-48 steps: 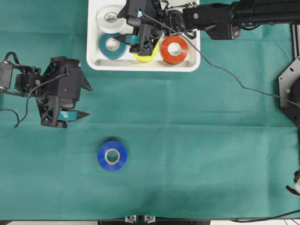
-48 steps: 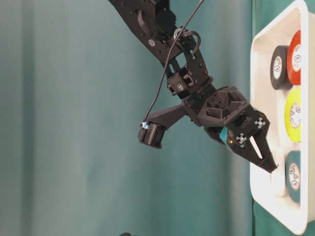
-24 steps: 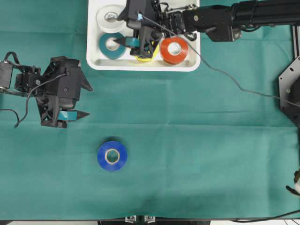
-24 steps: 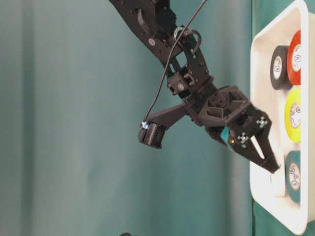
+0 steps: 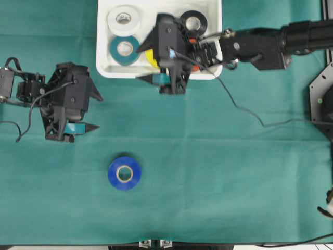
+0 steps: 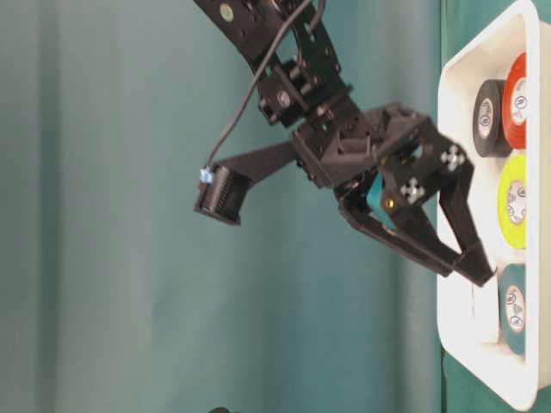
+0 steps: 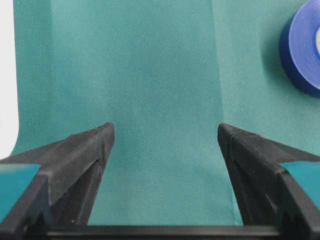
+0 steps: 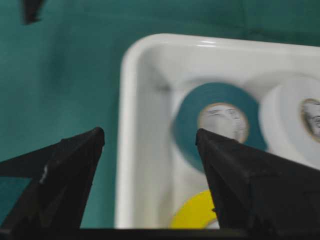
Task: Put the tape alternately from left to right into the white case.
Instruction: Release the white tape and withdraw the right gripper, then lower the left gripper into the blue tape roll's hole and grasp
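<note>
Blue tape roll flat on green cloth, core upward.

Only the right arm differs from a second ago. The right gripper, then inside the white case over the white roll and teal roll, now sits at the case's near rim, its lower finger out over the green cloth. Its jaws are spread and hold nothing. The black roll at the case's far side, covered before, now shows.
</note>
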Tool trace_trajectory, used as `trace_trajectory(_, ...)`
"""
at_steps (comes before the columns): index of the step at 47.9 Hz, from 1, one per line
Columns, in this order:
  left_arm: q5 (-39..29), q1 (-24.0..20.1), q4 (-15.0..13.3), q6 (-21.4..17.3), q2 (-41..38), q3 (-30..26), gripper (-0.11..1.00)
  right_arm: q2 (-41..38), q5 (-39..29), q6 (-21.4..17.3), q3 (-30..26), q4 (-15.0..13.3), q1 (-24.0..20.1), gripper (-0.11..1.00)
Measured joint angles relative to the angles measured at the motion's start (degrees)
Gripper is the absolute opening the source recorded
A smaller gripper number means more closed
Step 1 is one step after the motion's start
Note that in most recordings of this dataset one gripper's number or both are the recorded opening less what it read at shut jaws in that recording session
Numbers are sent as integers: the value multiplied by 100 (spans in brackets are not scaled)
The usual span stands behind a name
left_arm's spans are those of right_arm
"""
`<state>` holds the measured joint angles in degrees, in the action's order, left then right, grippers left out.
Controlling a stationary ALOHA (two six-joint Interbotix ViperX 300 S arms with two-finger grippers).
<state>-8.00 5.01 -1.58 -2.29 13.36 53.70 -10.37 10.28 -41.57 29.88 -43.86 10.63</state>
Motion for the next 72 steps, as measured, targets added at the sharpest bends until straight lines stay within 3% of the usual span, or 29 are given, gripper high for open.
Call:
trace_trajectory(34,0,0,0,9,0,-9,85,659,-246,-35,853,35,-1081,81)
trace_trajectory(48,9,0,0,9,-9,0,85,826,-694,-44,1178,299,-1424,81)
trace_trajectory(58,0,0,0,62,0,0,85,967,-844,-53,1389,483,-1521,81)
trace_trajectory(72,9,9,0,343,-9,0,85,1037,-870,-53,1433,501,-1529,81)
